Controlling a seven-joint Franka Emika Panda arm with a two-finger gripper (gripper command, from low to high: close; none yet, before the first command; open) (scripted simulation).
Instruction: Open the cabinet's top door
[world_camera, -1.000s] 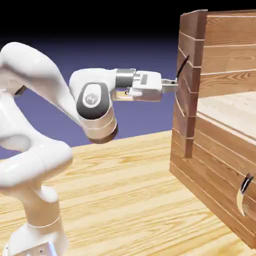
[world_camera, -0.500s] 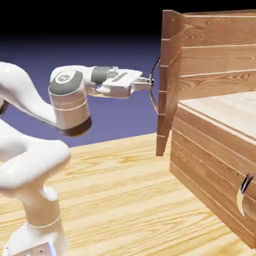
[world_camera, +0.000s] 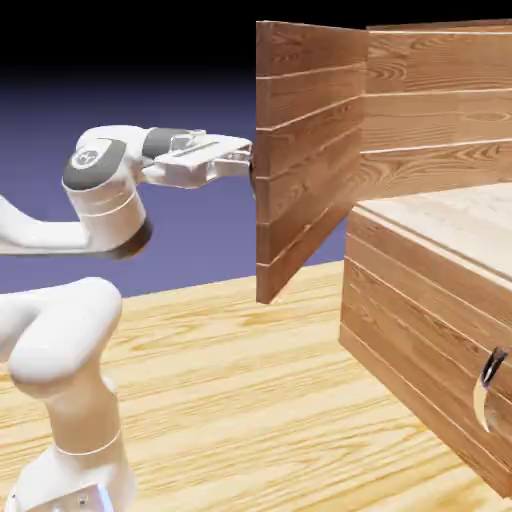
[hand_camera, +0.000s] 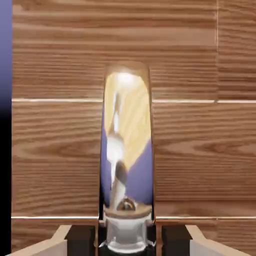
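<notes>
1. Top door (world_camera: 300, 150) stood swung well out from the cabinet (world_camera: 440, 110), its plank panel face-on toward the arm.
2. Gripper (world_camera: 247, 163) sat level at the door's outer face, jaws nearly closed.
3. Hand view: shiny curved handle (hand_camera: 126, 150) clamped between the fingertips (hand_camera: 82, 241), planks behind.
4. Lower door (world_camera: 420, 340) remained shut.
</notes>
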